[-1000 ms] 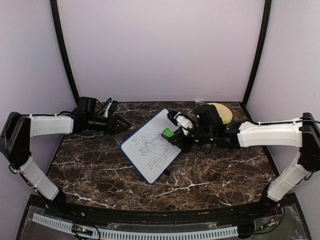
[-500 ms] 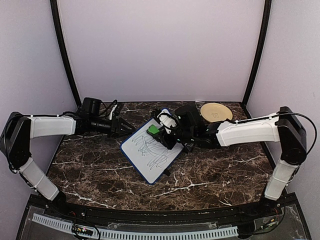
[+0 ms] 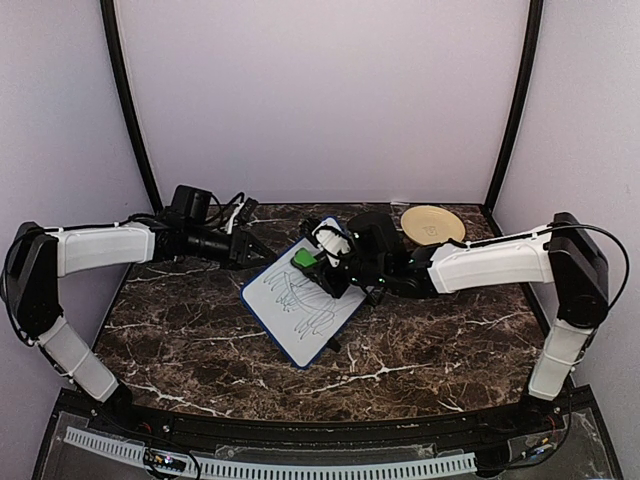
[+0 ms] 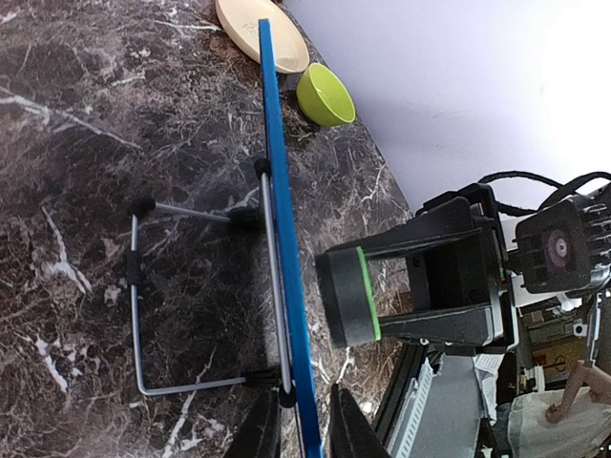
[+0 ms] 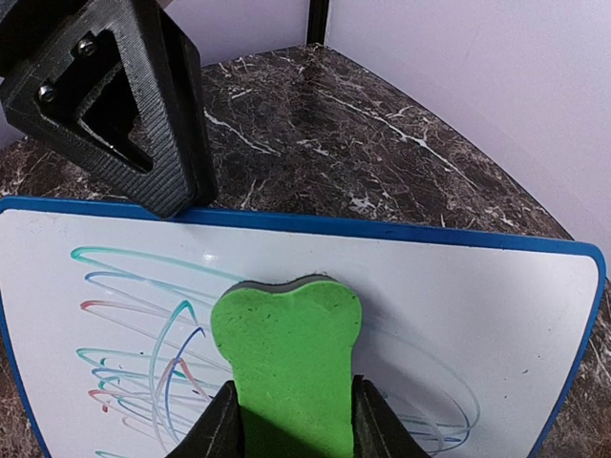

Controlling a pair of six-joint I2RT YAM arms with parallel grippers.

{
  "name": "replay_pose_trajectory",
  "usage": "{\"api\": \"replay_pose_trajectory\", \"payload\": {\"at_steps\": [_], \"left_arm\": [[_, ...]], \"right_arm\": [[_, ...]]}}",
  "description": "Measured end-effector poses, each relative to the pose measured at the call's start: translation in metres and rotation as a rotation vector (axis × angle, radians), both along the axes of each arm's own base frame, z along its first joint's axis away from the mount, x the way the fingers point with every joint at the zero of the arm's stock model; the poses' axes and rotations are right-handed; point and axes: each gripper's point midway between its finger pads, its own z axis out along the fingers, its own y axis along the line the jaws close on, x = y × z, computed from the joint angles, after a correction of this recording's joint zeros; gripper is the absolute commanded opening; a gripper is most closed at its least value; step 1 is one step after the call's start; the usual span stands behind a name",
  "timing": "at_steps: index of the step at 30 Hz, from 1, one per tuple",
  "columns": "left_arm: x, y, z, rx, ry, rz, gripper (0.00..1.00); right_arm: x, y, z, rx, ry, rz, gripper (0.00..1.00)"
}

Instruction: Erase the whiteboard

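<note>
The whiteboard [image 3: 290,312] stands tilted on the marble table, its lower part covered with coloured marker scribbles [image 5: 124,363]. My right gripper [image 5: 294,420] is shut on the green bone-shaped eraser [image 5: 286,348], whose pad is held just off the board's upper part [image 5: 458,315]. From above, the eraser [image 3: 305,258] sits near the board's upper left edge. My left gripper [image 4: 305,434] is closing its jaws around the board's blue rim [image 4: 277,191] at that edge. The left wrist view shows the eraser [image 4: 348,296] side-on.
A wire stand [image 4: 138,315] props the board from behind. A tan plate [image 3: 433,223] lies at the back right, and beside it in the left wrist view is a green bowl [image 4: 325,93]. Walls close in the table on three sides.
My right gripper has carried the eraser up and to the left across the board. My left gripper has slid right onto the board's rim and its jaws have narrowed on it.
</note>
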Motion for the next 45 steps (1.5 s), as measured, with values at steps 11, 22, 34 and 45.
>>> {"api": "replay_pose_trajectory", "payload": {"at_steps": [11, 22, 34, 45], "left_arm": [[0.002, -0.002, 0.002, 0.035, -0.025, 0.004, 0.17], [0.002, -0.005, 0.000, 0.059, -0.018, 0.007, 0.02], [0.003, -0.010, 0.001, 0.112, -0.017, 0.034, 0.00], [0.001, -0.015, 0.003, 0.141, -0.031, 0.047, 0.00]], "right_arm": [[0.003, 0.005, -0.012, -0.012, 0.005, 0.002, 0.38], [0.006, 0.010, -0.013, -0.006, 0.002, 0.005, 0.44], [0.004, 0.012, -0.011, 0.000, -0.001, 0.024, 0.59], [-0.004, -0.003, -0.008, 0.013, -0.002, 0.037, 0.60]]}}
